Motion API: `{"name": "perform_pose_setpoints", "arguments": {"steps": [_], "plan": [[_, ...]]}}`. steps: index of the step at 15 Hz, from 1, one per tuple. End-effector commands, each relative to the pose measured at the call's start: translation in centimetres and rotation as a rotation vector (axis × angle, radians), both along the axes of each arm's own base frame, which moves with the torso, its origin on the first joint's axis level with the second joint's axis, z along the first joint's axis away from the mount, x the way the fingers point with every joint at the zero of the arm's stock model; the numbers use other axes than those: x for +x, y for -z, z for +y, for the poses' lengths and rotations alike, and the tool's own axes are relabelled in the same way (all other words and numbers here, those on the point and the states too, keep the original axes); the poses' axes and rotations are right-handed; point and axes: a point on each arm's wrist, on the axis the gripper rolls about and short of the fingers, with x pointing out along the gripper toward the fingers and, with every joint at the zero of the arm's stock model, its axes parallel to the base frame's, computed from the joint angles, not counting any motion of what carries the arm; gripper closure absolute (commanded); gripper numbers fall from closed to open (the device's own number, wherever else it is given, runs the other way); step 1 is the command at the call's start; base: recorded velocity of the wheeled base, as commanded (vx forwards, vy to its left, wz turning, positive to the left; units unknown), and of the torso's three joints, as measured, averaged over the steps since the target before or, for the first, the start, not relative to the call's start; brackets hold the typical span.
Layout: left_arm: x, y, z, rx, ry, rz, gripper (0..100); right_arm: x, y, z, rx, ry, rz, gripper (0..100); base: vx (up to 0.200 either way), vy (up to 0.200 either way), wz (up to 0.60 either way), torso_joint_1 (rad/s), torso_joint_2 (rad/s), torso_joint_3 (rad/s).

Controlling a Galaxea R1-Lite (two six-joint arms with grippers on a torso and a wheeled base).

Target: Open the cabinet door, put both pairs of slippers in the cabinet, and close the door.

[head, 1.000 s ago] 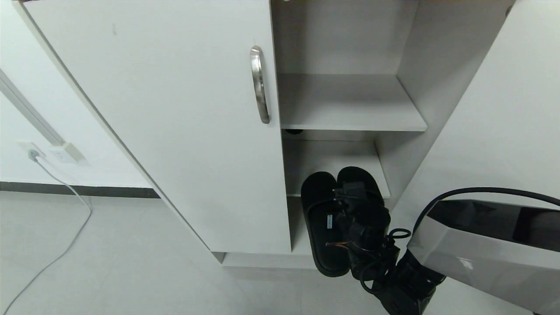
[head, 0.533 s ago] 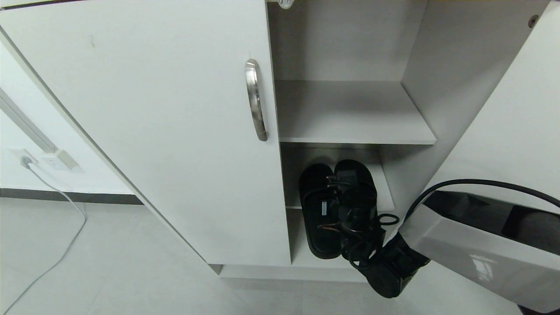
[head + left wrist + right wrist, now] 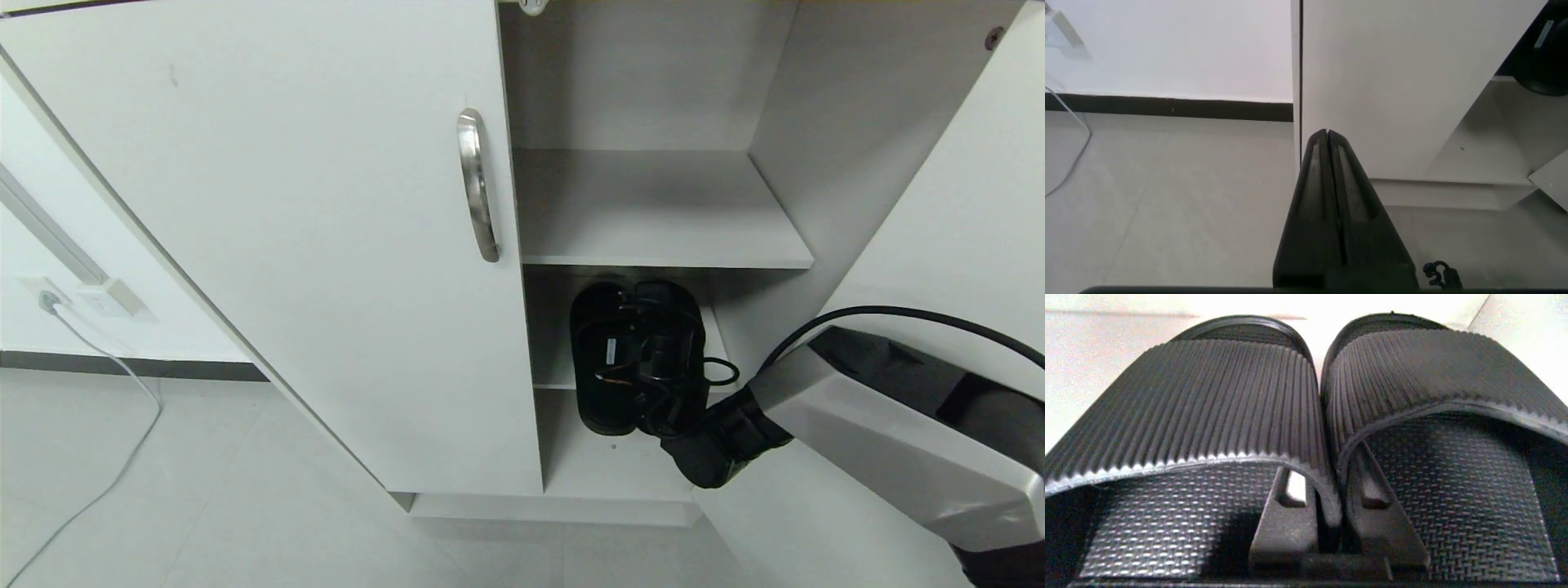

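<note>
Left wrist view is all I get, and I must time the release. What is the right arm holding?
Observer: The right pincer clamps the black slippers together by their straps' inner edges.
Operator: Are they inside?
Observer: Partly: the toes lie over the lower shelf, and the heels jut past its front edge.
Operator: Is anything blocking them?
Observer: No, the right door stands swung open, clear of them.
</note>
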Motion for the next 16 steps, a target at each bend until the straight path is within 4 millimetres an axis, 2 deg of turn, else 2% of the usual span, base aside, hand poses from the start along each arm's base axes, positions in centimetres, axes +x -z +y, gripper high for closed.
{"name": "perform_pose_setpoints", "arguments": {"steps": [1, 4, 8, 16], "plan": [[0.0, 0.0, 0.0, -0.005, -0.003, 0.001, 100, 1.3, -0.3, 0.0, 0.017, 0.015, -0.022, 100, 0.0, 0.0, 0.0, 0.0, 0.0, 0.0], [0.0, 0.0, 0.0, -0.008, -0.003, 0.001, 100, 2.7, -0.4, -0.2, 0.028, 0.035, -0.041, 100, 0.0, 0.0, 0.0, 0.0, 0.0, 0.0], [0.0, 0.0, 0.0, -0.008, -0.003, 0.001, 100, 2.9, -0.9, -0.1, 0.033, 0.017, -0.057, 100, 0.0, 0.0, 0.0, 0.0, 0.0, 0.0], [0.0, 0.0, 0.0, -0.008, -0.003, 0.001, 100, 3.8, 0.0, 0.3, 0.013, 0.004, -0.049, 100, 0.0, 0.0, 0.0, 0.0, 0.0, 0.0]]}}
